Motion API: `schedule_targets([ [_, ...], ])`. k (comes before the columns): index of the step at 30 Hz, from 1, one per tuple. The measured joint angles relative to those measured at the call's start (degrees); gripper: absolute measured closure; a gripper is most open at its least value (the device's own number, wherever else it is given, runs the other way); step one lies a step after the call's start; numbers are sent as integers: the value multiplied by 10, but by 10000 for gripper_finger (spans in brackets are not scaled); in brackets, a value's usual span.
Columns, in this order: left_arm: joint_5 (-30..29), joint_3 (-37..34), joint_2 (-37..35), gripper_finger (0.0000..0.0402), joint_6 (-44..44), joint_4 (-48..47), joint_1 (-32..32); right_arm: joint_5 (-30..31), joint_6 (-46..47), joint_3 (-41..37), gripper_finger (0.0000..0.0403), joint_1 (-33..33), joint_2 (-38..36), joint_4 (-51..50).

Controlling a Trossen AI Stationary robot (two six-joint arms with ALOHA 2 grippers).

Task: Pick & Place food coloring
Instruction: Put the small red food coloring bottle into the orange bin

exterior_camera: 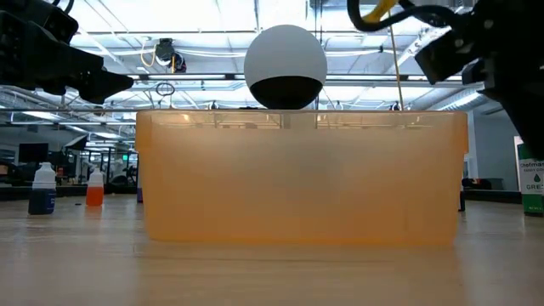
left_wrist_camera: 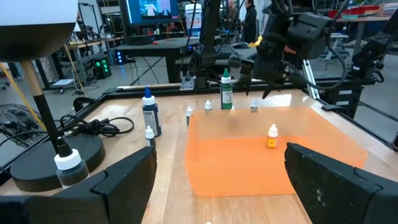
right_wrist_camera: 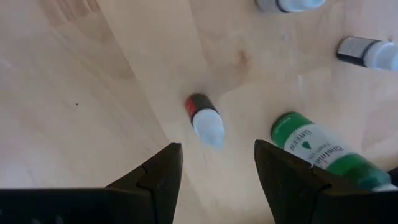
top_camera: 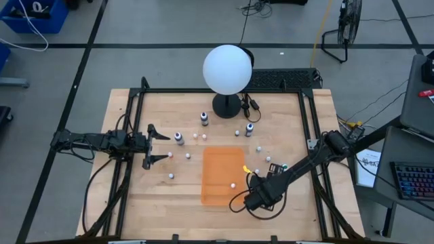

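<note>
Hidden: low view – orange tray wall blocks the table behind.
Tray: one tiny whitish bottle inside.
Right gripper: spread, empty – above a small red-and-black bottle.
Left gripper: spread, empty.

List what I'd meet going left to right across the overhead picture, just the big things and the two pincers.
Left pincer, open over the wood → orange tray → white globe lamp, slightly right of the tray's middle → right pincer, open at the tray's right edge.
</note>
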Motion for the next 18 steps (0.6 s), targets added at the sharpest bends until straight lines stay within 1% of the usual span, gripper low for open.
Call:
schedule_targets([
  [10, 0, 0, 0, 50, 0, 0, 0, -7, -25, -37, 209, -7, 0, 63],
  [18, 0, 0, 0, 50, 0, 0, 0, -6, -22, -80, 209, -7, 0, 99],
])
